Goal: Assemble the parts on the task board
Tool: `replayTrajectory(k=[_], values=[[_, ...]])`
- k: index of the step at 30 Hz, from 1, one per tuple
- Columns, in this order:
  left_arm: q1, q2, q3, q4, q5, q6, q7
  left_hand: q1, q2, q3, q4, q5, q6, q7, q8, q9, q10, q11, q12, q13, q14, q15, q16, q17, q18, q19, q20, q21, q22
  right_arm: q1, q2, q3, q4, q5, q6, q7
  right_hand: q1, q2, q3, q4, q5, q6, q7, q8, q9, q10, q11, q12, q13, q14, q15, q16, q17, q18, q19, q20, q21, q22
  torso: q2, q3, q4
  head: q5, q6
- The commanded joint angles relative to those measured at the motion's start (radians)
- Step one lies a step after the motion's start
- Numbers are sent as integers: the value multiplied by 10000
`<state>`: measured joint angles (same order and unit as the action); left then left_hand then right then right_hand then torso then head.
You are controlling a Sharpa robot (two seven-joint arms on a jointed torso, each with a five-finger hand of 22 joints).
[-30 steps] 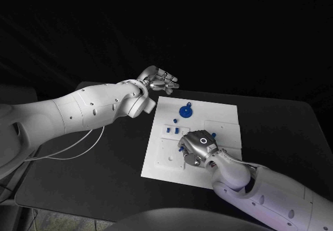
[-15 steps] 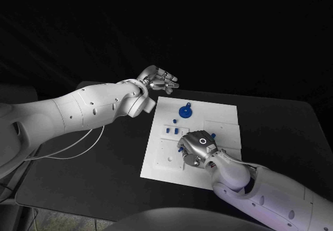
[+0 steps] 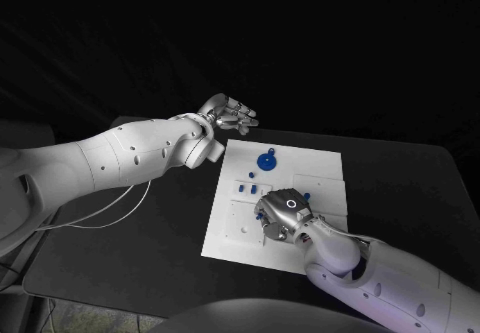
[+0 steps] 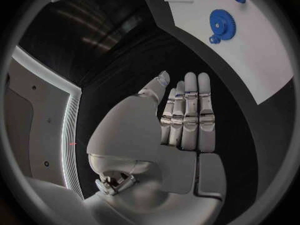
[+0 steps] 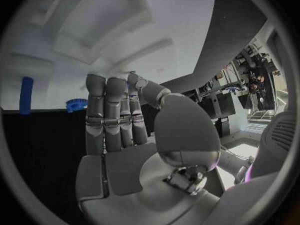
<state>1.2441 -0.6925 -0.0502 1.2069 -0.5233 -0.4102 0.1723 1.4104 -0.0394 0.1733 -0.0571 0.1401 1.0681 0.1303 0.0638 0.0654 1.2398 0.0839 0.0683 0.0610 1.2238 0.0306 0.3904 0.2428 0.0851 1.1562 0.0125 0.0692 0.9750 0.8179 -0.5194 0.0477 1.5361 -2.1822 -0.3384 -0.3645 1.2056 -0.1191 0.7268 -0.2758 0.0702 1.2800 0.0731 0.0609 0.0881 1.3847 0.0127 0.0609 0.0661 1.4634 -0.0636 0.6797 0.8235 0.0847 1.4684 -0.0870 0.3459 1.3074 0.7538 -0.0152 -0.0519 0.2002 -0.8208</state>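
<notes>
The white task board (image 3: 320,166) lies in the middle of the black table. A large blue gear (image 3: 267,161) with a small blue part (image 3: 271,149) beside it sits at its far end; the gear (image 4: 220,21) also appears in the left wrist view. Small blue pegs (image 3: 250,186) stand left of centre. My right hand (image 3: 283,211) lies back-up over the board's middle, fingers bent and pinching a small blue part with the thumb, close to a blue peg (image 5: 26,95) and a small blue gear (image 5: 77,104). My left hand (image 3: 232,114) hovers beyond the board's far left corner, fingers straight, holding nothing.
The black table (image 3: 140,229) stretches wide on both sides of the board. A pale cable (image 3: 110,208) loops over the table's left part under my left arm. Recessed slots (image 3: 240,232) mark the board's near left area.
My right hand has crept slightly toward the board's near left. The left hand has stayed where it was.
</notes>
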Motion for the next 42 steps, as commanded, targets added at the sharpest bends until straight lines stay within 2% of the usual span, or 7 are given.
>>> replayTrajectory(k=[1,15,37,42], values=[[8,9,9,11,45,110,45,-44,38,6,-67,53,-20,6,0,6,-60,-15,-24,7,-52,37,-34,-13,-78,-76,-1,0,-7,-31,42,-24,51,135,129,216,-57,-70,-57,53,40,9,8,33,-14,-29,42,-8,-5,-38,-44,41,-25,171,400,-38,-34,278,3,2,1,12,-10],[8,4,9,-1,44,108,40,-44,38,6,-67,53,-20,6,0,6,-60,-15,-24,7,-52,37,-34,-13,-78,-76,-1,0,-7,-28,36,-24,68,303,123,265,-193,-209,-306,216,297,-41,4,34,-29,-109,38,-10,-11,-50,-42,81,-77,140,413,-34,-113,146,2,0,-1,28,-23],[9,4,9,17,42,136,15,-37,40,7,-73,55,-23,7,-1,5,-63,-14,-24,7,-54,37,-38,-17,-78,-81,-1,2,-1,31,274,-25,-436,616,550,334,-219,-176,-435,301,277,-105,15,33,-37,-183,54,-12,-13,-67,-38,82,-118,130,406,-31,-163,35,2,-2,2,-8,-30],[9,4,9,18,41,146,8,-29,43,9,-79,57,-25,9,-1,5,-65,-13,-24,7,-56,38,-43,-20,-77,-86,-1,3,6,33,305,-35,-481,677,578,345,-273,-223,-532,345,140,-150,9,28,-43,-233,58,-13,-17,-64,-17,77,-131,114,402,-11,-199,-14,3,0,8,4,-39]])
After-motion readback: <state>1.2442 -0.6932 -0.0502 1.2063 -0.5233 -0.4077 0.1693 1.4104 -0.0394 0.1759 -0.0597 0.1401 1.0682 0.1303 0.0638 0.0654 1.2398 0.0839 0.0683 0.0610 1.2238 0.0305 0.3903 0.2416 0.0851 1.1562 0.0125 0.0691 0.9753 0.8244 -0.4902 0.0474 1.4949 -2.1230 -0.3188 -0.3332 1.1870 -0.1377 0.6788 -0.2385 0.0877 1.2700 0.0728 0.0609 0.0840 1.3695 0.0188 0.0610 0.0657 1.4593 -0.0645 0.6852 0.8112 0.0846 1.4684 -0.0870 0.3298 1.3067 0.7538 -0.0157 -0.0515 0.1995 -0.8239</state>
